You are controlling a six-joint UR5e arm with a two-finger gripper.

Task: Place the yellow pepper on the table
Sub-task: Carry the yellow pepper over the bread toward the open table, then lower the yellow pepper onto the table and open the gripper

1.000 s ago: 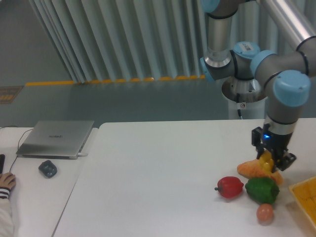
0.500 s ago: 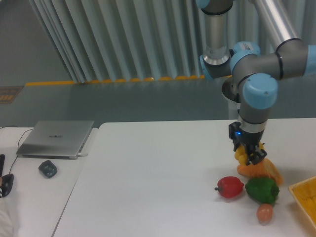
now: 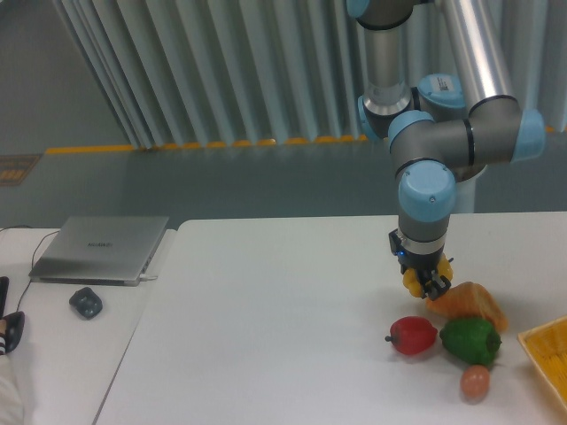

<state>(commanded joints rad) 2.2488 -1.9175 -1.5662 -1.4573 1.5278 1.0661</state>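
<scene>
Item, gripper (image 3: 423, 283): I read the fingers as closed on the yellow pepper (image 3: 414, 282), which over the past second has travelled from above the orange-tan wedge (image 3: 467, 301) toward 9 o'clock and now hangs just off the wedge's 9 o'clock end, low over the tabletop (image 3: 266, 336). Item, neighbours: red pepper (image 3: 412, 336) at the yellow pepper's 6 o'clock, green pepper (image 3: 470, 341) at 4 o'clock, both apart from it. Status, as I judge it: carry under way, release onto bare tabletop not yet done.
</scene>
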